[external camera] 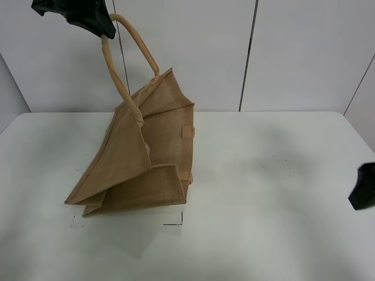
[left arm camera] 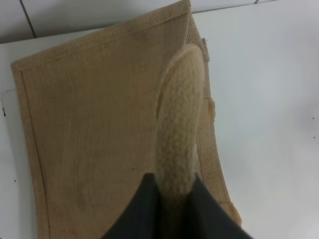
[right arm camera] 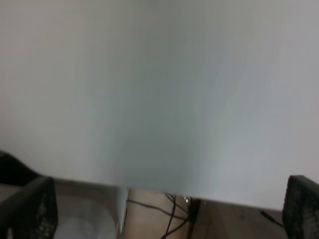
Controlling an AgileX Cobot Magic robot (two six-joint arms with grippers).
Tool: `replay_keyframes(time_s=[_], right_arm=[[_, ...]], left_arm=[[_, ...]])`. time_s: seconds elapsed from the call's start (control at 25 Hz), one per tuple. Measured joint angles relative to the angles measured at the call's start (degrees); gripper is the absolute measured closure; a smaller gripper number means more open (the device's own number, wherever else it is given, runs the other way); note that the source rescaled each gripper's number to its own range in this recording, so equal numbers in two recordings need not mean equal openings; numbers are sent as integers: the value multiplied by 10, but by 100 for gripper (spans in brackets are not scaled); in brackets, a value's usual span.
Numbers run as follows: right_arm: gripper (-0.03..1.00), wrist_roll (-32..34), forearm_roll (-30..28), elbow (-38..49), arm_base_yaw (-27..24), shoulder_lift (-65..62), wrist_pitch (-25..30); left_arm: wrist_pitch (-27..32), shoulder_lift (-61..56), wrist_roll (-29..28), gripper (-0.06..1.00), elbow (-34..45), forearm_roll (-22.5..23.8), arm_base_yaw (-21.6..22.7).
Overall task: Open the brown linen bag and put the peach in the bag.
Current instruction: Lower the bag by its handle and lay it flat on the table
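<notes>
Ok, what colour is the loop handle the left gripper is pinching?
Pale cream-tan rope handle, lighter than the coarse tan-brown jute bag; clearest in the left wrist view.

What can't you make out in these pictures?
Peach: in no view; whether the brown linen bag hides it is unclear.
Bag's inside: exterior high, covered by its own panels.
Right gripper: exterior high, cut off by the right edge.
Left gripper: exterior high, partly cut off by the top edge.

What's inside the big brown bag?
Only bare brown cloth shows inside the bag, where its mouth gapes. The near side covers the deepest part, so nothing there can be seen. The left claw holds one handle up.
</notes>
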Motion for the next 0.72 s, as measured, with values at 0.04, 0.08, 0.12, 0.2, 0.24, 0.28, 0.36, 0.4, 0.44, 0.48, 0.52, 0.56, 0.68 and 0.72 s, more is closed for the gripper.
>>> replay_keyframes(time_s=[0.04, 0.08, 0.12, 0.2, 0.24, 0.28, 0.36, 0.4, 0.44, 0.48, 0.52, 0.56, 0.68, 0.72], right_arm=[[-3, 0, 0, 32, 0, -45, -8], [-3, 0, 0, 54, 0, -83, -22], [-3, 0, 0, 75, 0, -120, -35], [-3, 0, 0, 122, 0, -216, -63], [-3, 0, 0, 138, 0, -251, -71], [-3, 0, 0, 156, 0, -292, -79], [-3, 0, 0, 185, 0, -357, -88], [-3, 1, -1, 193, 0, -387, -90], [-3, 4, -4, 195, 0, -414, -95], [-3, 7, -7, 196, 0, -433, -99], [-3, 14, -13, 196, 0, -452, -101], [-3, 18, -17, 197, 0, -466, -101], [-3, 24, -23, 197, 0, -496, -101], [-3, 27, -25, 197, 0, -522, -101]], left_arm=[[0, 0, 0, 94, 0, 0, 0], [0, 0, 0, 94, 0, 0, 0], [0, 0, 0, 94, 0, 0, 0], [0, 0, 0, 94, 0, 0, 0], [0, 0, 0, 94, 0, 0, 0], [0, 0, 0, 94, 0, 0, 0], [0, 0, 0, 94, 0, 0, 0], [0, 0, 0, 94, 0, 0, 0], [0, 0, 0, 94, 1, 0, 0], [0, 0, 0, 94, 4, 0, 0], [0, 0, 0, 94, 9, 0, 0], [0, 0, 0, 94, 14, 0, 0], [-1, 0, 0, 94, 40, 0, 0], [-1, 0, 0, 94, 48, 0, 0]])
